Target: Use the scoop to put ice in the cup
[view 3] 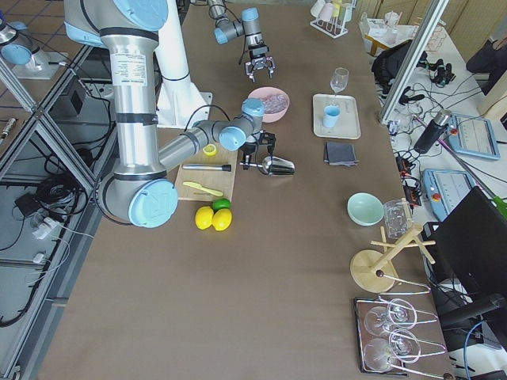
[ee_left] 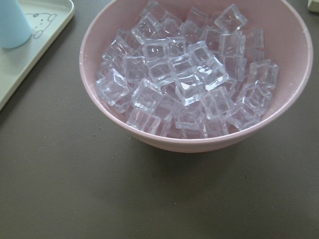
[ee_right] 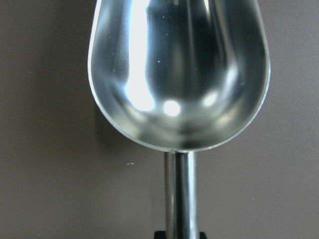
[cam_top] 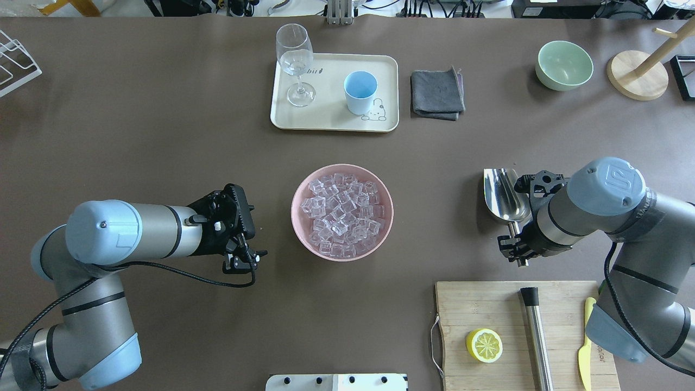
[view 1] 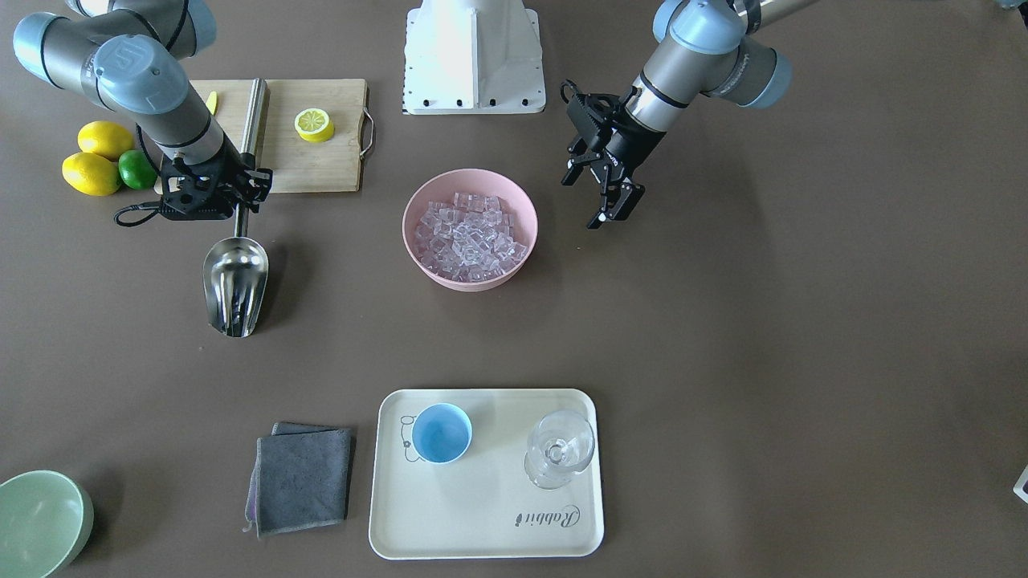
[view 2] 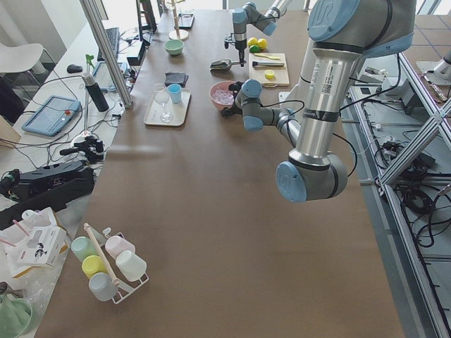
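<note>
The right gripper was shut tight on the thin handle of the scoop. The scoop was empty. It was out toward the right end of the table, just past the far edge of the cutting board. It was hard to tell if it sat on the table or hung just above it. The left gripper was spread wide and held nothing. It was close beside the pink bowl in the middle of the table.

All the ice was heaped in that bowl. The cup stood empty on the tray near the far edge, with a wine glass beside it.

The next job looked like bringing the scoop over to the bowl. It would go best if the scoop's open end slid in low under the heap and then tipped back, so the cubes stayed in. A small load seemed wise, since the cup was small. The bowl might slide when pushed, so the left gripper could hold it steady.
</note>
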`<state>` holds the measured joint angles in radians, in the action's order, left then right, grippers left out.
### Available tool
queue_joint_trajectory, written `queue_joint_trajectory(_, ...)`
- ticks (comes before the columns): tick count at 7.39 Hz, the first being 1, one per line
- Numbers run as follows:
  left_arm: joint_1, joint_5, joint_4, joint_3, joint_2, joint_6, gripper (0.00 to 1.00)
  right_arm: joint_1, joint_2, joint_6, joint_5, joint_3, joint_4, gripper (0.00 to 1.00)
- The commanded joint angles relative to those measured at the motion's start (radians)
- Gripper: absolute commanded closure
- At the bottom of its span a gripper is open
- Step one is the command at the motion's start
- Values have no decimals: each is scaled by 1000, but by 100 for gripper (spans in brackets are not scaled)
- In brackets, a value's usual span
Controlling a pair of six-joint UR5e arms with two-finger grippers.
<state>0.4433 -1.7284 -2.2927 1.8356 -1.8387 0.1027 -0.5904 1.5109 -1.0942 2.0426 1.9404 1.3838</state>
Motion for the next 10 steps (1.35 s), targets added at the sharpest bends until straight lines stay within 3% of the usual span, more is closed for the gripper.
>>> queue_joint_trajectory(1, -23, -42, -25, -21, -5, 0, 2, -2, 9, 77, 1, 43, 9, 100)
queue_joint_trajectory(2, -24, -43, -42, -54, -20, 0, 2, -28, 18, 88, -11, 95, 14, 100)
queue_joint_trajectory(3, -25, -42, -59, -62, -22, 0, 2, -37, 20, 85, -91, 165, 56, 100)
queue_joint_trajectory(5, -25, -30, -159, -175, -94, -3, 2, -72, 5, 181, -191, 326, 293, 100)
queue_joint_trajectory(6, -23, -30, -175, -188, -100, -3, 2, -138, -52, 374, -186, 341, 410, 100)
queue_joint_trajectory(8, -14, -28, -177, -188, -100, -8, 2, -178, -64, 449, -176, 321, 429, 100)
queue_joint_trajectory(9, -12, -27, -175, -191, -108, -6, 2, -178, -87, 464, -86, 258, 431, 100)
queue_joint_trajectory(10, -9, -14, -174, -194, -111, -6, 2, -180, -116, 590, 15, 197, 443, 100)
